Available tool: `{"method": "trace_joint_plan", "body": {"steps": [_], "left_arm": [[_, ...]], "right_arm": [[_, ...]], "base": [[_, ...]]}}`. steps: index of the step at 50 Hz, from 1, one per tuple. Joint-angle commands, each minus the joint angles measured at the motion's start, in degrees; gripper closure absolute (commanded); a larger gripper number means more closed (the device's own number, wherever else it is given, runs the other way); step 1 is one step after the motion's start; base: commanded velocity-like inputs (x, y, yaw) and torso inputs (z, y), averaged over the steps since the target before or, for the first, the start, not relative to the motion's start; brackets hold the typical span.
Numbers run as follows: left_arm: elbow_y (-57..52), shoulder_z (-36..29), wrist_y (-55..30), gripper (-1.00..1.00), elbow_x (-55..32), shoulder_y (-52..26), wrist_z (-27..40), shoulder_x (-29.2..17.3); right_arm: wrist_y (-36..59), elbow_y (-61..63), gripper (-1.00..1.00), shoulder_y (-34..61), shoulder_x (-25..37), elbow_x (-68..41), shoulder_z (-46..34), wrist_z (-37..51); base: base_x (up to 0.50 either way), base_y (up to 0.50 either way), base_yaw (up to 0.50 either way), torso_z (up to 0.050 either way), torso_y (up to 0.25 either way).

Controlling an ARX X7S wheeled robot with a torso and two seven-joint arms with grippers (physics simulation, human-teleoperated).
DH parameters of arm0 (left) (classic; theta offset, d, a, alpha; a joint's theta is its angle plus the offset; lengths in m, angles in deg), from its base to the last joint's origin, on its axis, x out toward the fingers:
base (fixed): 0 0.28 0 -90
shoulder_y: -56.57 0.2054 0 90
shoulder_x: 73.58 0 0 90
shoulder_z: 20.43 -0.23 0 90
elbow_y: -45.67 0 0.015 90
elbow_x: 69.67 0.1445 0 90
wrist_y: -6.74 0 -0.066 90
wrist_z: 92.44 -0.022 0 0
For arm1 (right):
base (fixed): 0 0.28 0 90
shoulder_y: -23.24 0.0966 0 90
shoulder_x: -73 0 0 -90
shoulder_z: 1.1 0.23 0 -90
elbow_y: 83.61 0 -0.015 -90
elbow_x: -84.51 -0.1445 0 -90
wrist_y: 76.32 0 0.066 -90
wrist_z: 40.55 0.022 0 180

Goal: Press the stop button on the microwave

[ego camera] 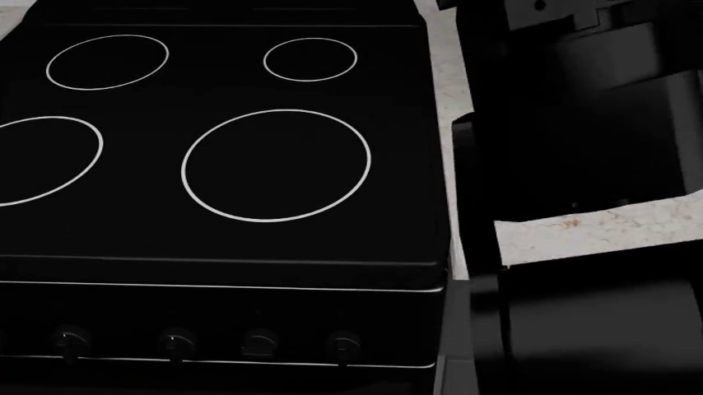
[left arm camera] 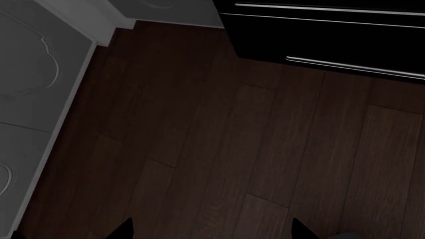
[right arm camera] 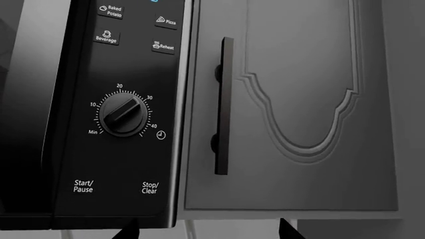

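The microwave's black control panel [right arm camera: 126, 114] fills one side of the right wrist view. It carries a round timer dial [right arm camera: 121, 115], a Start/Pause label [right arm camera: 83, 186] and the Stop/Clear button [right arm camera: 150, 187] at its lower corner. My right gripper [right arm camera: 207, 230] is open; only its two dark fingertips [right arm camera: 128, 230] show at the frame edge, a short way off the panel, just beside the Stop/Clear button. My left gripper [left arm camera: 211, 230] is open and empty, hanging over dark wood floor. The microwave is not in the head view, where my right arm [ego camera: 571, 164] rises at the right.
A grey cabinet door [right arm camera: 299, 109] with a black bar handle [right arm camera: 224, 105] stands right beside the microwave. A black stove top [ego camera: 220, 140] with ring burners and front knobs [ego camera: 176, 339] lies below. The oven front [left arm camera: 325, 35] and grey cabinets [left arm camera: 33, 74] border the floor.
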State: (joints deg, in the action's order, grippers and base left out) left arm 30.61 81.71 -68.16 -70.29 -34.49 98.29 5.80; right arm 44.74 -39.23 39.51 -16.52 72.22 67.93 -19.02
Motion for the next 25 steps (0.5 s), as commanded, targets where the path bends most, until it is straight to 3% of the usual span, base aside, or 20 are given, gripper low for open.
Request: {"method": "trace_joint_plan", "body": {"steps": [1,15,25], "left_arm": [[0.1,0.0,0.0,-1.00,0.0,0.0,0.0,0.0],[0.1,0.0,0.0,-1.00,0.0,0.0,0.0,0.0],[0.1,0.0,0.0,-1.00,0.0,0.0,0.0,0.0]], "right_arm": [[-7.6,-15.1,-1.00,8.5,-0.4,-9.0,-9.6,2.0],[-14.4,-25.8,-1.00,13.8,-0.5,-28.6,-28.0,3.1],[-13.8,-27.4,-1.00,17.4,-0.5,-49.8,-40.8,2.3]], "base": [[0.00,0.00,0.00,0.050,0.043],[0.00,0.00,0.00,0.050,0.044],[0.00,0.00,0.00,0.050,0.044]]}}
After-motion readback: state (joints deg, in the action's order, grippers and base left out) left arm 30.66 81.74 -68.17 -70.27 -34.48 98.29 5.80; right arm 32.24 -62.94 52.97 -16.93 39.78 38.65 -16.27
